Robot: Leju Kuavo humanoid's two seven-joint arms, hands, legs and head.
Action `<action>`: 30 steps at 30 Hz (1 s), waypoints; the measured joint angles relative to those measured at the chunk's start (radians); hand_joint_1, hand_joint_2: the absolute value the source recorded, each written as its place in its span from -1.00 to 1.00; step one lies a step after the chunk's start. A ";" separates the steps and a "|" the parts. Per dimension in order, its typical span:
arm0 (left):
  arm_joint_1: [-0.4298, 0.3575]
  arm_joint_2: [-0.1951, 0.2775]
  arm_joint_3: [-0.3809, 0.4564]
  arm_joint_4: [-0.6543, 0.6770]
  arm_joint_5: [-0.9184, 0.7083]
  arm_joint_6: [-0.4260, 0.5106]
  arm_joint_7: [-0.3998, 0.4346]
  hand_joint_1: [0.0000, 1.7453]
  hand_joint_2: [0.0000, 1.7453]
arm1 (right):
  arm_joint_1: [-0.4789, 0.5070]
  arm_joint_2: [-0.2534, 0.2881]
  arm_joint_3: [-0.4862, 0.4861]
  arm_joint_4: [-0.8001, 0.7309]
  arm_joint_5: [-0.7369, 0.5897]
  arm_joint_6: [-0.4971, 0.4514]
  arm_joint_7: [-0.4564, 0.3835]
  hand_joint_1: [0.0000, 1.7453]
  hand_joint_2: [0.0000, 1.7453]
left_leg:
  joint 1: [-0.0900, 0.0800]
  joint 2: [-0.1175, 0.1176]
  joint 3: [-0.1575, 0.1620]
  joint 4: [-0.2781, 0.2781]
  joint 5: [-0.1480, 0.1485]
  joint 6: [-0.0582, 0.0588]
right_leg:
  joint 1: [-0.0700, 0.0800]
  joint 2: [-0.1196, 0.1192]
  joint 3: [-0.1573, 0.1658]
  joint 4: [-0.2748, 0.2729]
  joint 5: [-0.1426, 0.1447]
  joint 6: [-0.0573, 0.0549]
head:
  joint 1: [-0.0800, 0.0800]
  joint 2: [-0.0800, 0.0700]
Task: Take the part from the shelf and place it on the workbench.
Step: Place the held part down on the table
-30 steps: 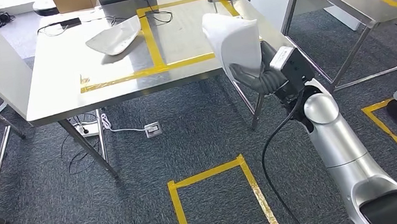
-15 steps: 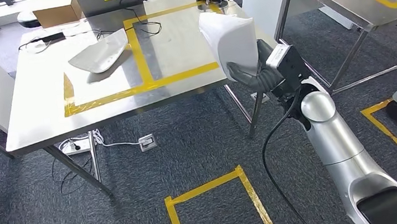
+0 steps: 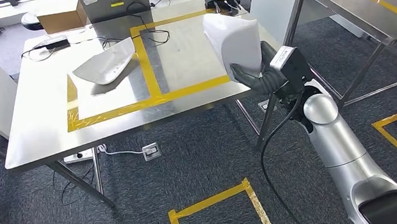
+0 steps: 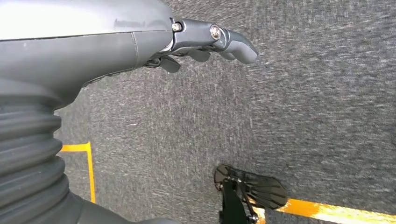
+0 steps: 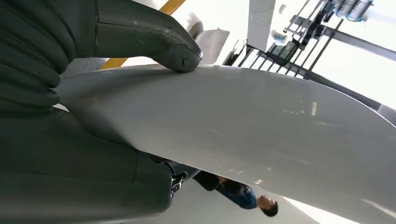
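Head view shows the right hand (image 3: 252, 77) holding a white part (image 3: 233, 41) up in the air, above the near right corner of the counter (image 3: 42, 134). The part is smooth, shiny plastic with a curved, shell-like shape and a rounded edge. In the right wrist view the thick grey thumb (image 5: 159, 42) presses on one side of the part (image 5: 261, 126) and the dark fingers sit under the other side. The counter is flat, shiny metal with yellow tape (image 3: 150, 67) stuck on it in straight lines. A second white curved shell (image 3: 105, 66) lies on the counter, well apart from the held one. The floor is rough grey carpet (image 3: 201, 156) with more yellow tape squares. The left hand (image 4: 205, 44) hangs over the carpet holding nothing, its fingers a little curled and apart. Since half a second ago the whole picture has shifted, so the camera moved; the right hand keeps its hold on the part.
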 joint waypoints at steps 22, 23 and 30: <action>-0.010 0.004 -0.001 0.000 -0.022 -0.002 0.003 -1.00 1.00 | 0.027 -0.007 -0.010 -0.023 0.006 -0.006 0.003 1.00 1.00 | 0.000 0.000 -0.095 -0.004 0.092 0.030 | 0.005 0.015 0.046 0.190 -0.158 0.004 | -0.002 0.000; -0.010 0.004 -0.001 0.000 -0.022 -0.002 0.003 -1.00 1.00 | 0.031 -0.007 -0.011 -0.023 0.006 -0.006 0.003 1.00 1.00 | 0.000 -0.001 -0.087 -0.004 0.082 0.031 | 0.003 0.014 0.001 0.243 -0.183 0.008 | -0.001 0.000; -0.011 0.002 -0.001 0.000 -0.023 -0.003 0.003 -1.00 1.00 | 0.040 -0.007 -0.015 -0.023 0.008 -0.005 0.005 1.00 1.00 | -0.003 -0.005 -0.007 -0.004 0.007 0.010 | 0.005 0.005 -0.002 0.008 -0.006 -0.005 | 0.000 0.000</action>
